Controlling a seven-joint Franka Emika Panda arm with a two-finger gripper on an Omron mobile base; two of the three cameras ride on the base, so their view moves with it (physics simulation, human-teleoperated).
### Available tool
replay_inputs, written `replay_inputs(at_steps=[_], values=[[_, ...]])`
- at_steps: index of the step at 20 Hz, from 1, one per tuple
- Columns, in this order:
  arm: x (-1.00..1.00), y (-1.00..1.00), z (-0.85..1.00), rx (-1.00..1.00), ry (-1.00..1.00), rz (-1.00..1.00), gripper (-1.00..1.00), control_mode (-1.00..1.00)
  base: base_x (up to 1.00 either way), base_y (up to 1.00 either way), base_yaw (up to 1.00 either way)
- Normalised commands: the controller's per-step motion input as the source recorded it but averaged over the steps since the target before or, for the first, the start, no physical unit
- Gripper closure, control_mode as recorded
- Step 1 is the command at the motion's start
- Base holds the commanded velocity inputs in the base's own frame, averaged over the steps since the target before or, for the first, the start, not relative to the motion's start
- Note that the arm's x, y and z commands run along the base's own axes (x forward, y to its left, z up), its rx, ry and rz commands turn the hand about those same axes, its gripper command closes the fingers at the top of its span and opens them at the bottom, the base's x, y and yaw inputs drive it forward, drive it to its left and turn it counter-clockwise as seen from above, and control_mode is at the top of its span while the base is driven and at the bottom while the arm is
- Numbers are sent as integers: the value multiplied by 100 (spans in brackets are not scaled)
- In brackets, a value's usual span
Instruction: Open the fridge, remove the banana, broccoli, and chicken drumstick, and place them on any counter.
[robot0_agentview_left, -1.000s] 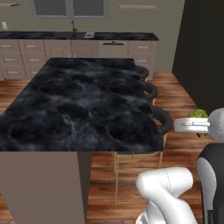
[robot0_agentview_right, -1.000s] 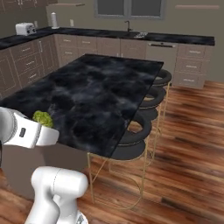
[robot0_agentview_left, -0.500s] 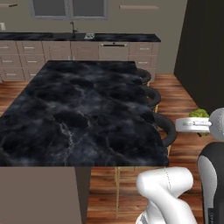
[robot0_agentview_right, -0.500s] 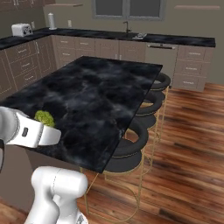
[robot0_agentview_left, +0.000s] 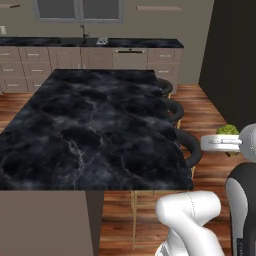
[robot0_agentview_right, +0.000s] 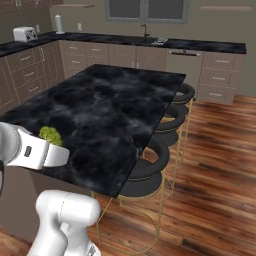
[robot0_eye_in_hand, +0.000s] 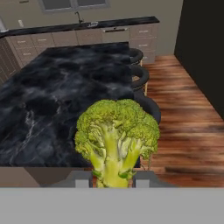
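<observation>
Pinching bushy green broccoli by pale stem, veined black marble counter

wood plank floor; black round stools in a row; beige wall cabinets; window; toaster.

glossy white rounded arm segments with a dark grey joint (small dark marking on wrist).
</observation>
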Motion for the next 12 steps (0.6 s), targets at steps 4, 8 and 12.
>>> replay_inputs(at_steps=[4, 8, 12], values=[[72, 0, -16, 0, 30, 9, 100, -100, 8, 0, 0], [100, 0, -50, 0, 56, 24, 100, -100, 0, 0, 0], [100, 9, -77, -2, 47, 17, 100, -100, 0, 0, 0]])
